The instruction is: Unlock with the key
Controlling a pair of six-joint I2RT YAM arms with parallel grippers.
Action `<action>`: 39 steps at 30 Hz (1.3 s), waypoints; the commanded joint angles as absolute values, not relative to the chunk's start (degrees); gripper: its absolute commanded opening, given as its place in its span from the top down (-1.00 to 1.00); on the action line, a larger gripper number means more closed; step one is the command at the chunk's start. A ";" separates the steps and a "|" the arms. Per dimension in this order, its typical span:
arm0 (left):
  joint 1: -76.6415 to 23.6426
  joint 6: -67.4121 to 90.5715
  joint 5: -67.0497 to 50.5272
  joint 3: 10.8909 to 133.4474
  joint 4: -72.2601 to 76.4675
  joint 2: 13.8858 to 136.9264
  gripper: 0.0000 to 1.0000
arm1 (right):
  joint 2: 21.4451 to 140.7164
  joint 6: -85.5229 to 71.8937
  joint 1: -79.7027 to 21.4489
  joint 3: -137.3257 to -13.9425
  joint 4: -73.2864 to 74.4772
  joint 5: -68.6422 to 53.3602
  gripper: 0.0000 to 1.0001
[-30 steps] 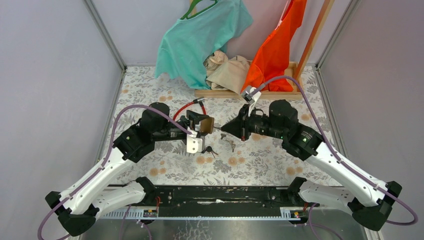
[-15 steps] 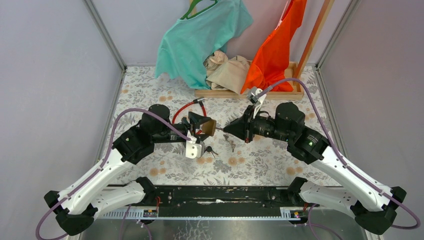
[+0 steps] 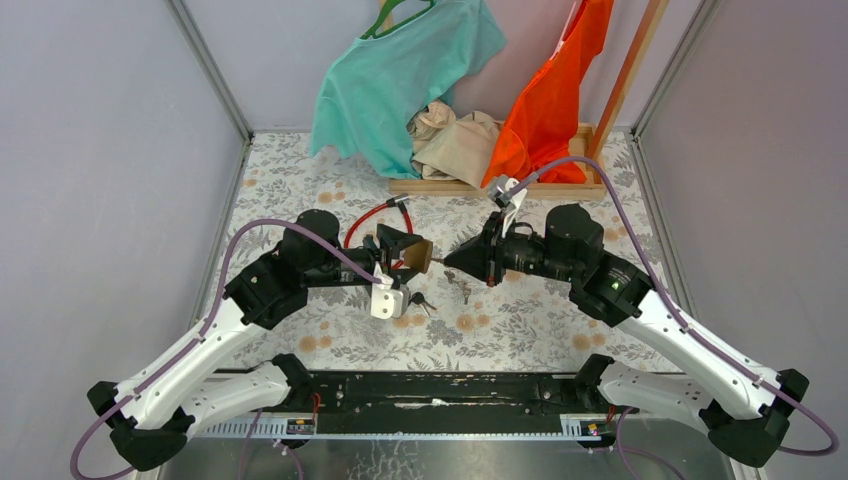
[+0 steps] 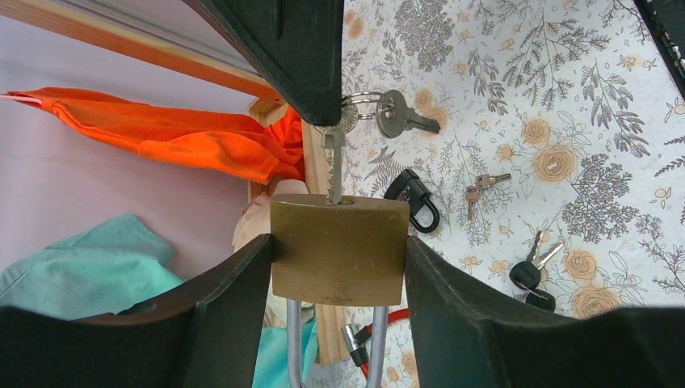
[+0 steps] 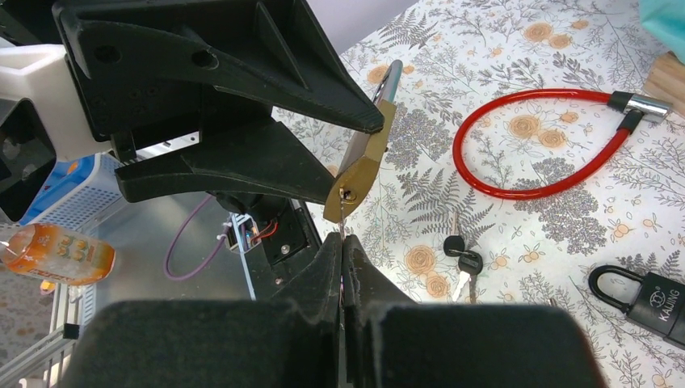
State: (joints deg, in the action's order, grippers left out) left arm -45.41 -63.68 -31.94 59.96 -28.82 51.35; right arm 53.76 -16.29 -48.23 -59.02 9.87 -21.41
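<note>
Over the middle of the table (image 3: 520, 335), lifted clear of its flowered cloth: a brass padlock (image 4: 338, 250), pinched by its two narrow sides between the fingers (image 4: 230, 315) of the left gripper (image 3: 408, 256). Jaws closed snugly onto the lock's body, no gap on either side. Steel shackle (image 4: 295, 339) running back between those fingers toward the wrist, both legs meeting the body.

Facing it from the right side: the right gripper (image 3: 449, 257), fingers pressed flat together on the head of a silver key (image 4: 332, 166), no daylight between them. Blade aimed straight at the keyhole (image 5: 346, 194) in the lock's end face, tip touching or barely entered (cannot say which), most of the blade outside. From the key's head, a ring (image 4: 363, 95) carrying a second key (image 4: 401, 117), sticking out sideways past the finger.

On the table under the two grippers, near the middle: black-headed keys (image 4: 525, 275), a pair of small keys (image 4: 485, 182), a black padlock (image 5: 654, 303) lying flat. Further toward the far edge, left of centre: a red cable lock (image 5: 455, 149) curled in a loop. Along the far edge: a wooden frame (image 3: 450, 187), with a teal shirt (image 3: 400, 70), a beige garment (image 3: 455, 145) and an orange garment (image 3: 550, 100) draped or heaped over it.
</note>
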 commanded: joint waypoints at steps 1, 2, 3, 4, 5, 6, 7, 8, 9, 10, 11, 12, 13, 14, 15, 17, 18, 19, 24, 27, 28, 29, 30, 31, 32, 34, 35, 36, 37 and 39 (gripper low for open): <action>-46.23 -64.72 -31.72 61.65 -22.68 50.04 1.00 | 53.75 -16.39 -48.73 -58.95 6.98 -22.50 1.00; -46.29 -64.61 -31.60 61.75 -22.68 50.01 1.00 | 53.79 -16.47 -48.73 -58.94 7.01 -22.58 1.00; -46.28 -64.54 -31.39 61.85 -22.68 50.17 1.00 | 53.83 -16.43 -48.77 -58.85 7.00 -22.73 1.00; -46.24 -64.40 -31.25 61.92 -22.74 50.26 1.00 | 53.84 -16.52 -48.77 -58.83 7.02 -22.87 1.00; -46.23 -64.30 -31.13 62.01 -22.71 50.24 1.00 | 53.87 -16.48 -48.76 -58.75 6.95 -22.85 1.00; -46.23 -64.11 -31.15 62.12 -22.68 50.35 1.00 | 53.90 -16.52 -48.77 -58.74 6.99 -22.93 1.00; -46.24 -64.00 -31.10 62.21 -22.72 50.40 1.00 | 53.88 -16.59 -48.77 -58.64 6.95 -22.86 1.00; -46.33 -64.02 -31.06 62.29 -22.68 50.41 1.00 | 53.95 -16.63 -48.74 -58.66 6.92 -22.90 1.00; -46.32 -63.99 -30.94 62.27 -22.68 50.48 1.00 | 53.96 -16.66 -48.75 -58.54 6.86 -22.93 1.00; -46.36 -63.91 -30.87 62.31 -22.68 50.38 1.00 | 53.96 -16.69 -48.78 -58.56 6.94 -22.94 1.00; -46.39 -63.90 -30.78 62.35 -22.68 50.43 1.00 | 54.04 -16.70 -48.77 -58.58 7.06 -22.87 1.00; -46.40 -63.90 -30.63 62.40 -22.68 50.37 1.00 | 53.97 -16.68 -48.78 -58.39 6.97 -22.79 1.00; -46.41 -63.90 -30.61 62.40 -22.63 50.36 1.00 | 53.97 -16.67 -48.71 -58.32 7.00 -22.72 1.00; -46.41 -63.90 -30.60 62.47 -22.65 50.44 1.00 | 54.01 -16.82 -48.77 -58.28 6.96 -22.57 1.00; -46.46 -63.92 -30.64 62.49 -22.67 50.40 1.00 | 53.96 -16.78 -48.78 -58.21 6.96 -22.51 1.00; -46.55 -63.90 -30.58 62.53 -22.68 50.53 1.00 | 53.96 -16.85 -48.77 -58.32 6.99 -22.02 1.00; -46.60 -63.94 -30.48 62.57 -22.68 50.51 1.00 | 53.95 -16.87 -48.73 -58.23 7.03 -21.83 1.00; -46.66 -63.97 -30.45 62.63 -22.68 50.48 1.00 | 53.83 -16.92 -48.72 -58.12 6.83 -21.47 1.00; -46.76 -63.94 -30.37 62.50 -22.73 50.35 1.00 | 53.66 -17.55 -48.74 -58.11 5.99 -20.23 1.00; -46.84 -63.97 -30.24 62.49 -22.76 50.19 1.00 | 53.62 -17.91 -48.78 -57.84 5.39 -19.73 1.00; -46.85 -63.98 -30.25 62.47 -22.76 50.22 1.00 | 53.56 -17.95 -48.77 -57.64 5.14 -19.62 1.00; -46.89 -64.04 -30.17 62.49 -22.81 50.19 1.00 | 53.58 -18.03 -48.78 -57.59 5.06 -19.57 1.00; -46.85 -64.21 -30.11 62.57 -23.03 50.23 1.00 | 53.61 -18.02 -48.75 -57.58 4.97 -19.71 1.00; -46.89 -64.24 -30.10 62.58 -23.06 50.19 1.00 | 53.76 -18.19 -48.71 -57.57 4.83 -19.95 1.00; -46.84 -64.26 -30.07 62.58 -23.11 50.21 1.00 | 53.93 -18.40 -48.77 -57.57 4.77 -20.15 1.00; -46.93 -64.25 -30.05 62.50 -23.10 50.32 1.00 | 54.28 -18.68 -48.73 -57.58 4.40 -20.37 1.00; -46.98 -64.23 -29.97 62.57 -23.11 50.34 1.00 | 54.45 -18.83 -48.74 -57.55 4.14 -20.45 1.00; -47.00 -64.23 -29.95 62.58 -23.12 50.41 1.00 | 54.56 -18.91 -48.71 -57.52 3.97 -20.48 1.00; -47.03 -64.35 -29.89 62.58 -23.10 50.43 1.00 | 54.74 -19.05 -48.76 -57.54 3.80 -20.56 1.00; -47.09 -64.36 -29.78 62.63 -23.11 50.60 1.00 | 54.96 -19.19 -48.77 -57.49 3.27 -20.61 1.00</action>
State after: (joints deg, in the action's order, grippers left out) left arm -46.26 -63.61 -29.17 59.99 -29.17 51.35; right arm 54.37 -18.26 -48.27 -57.43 8.21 -20.62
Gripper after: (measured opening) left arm 0.631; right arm 0.010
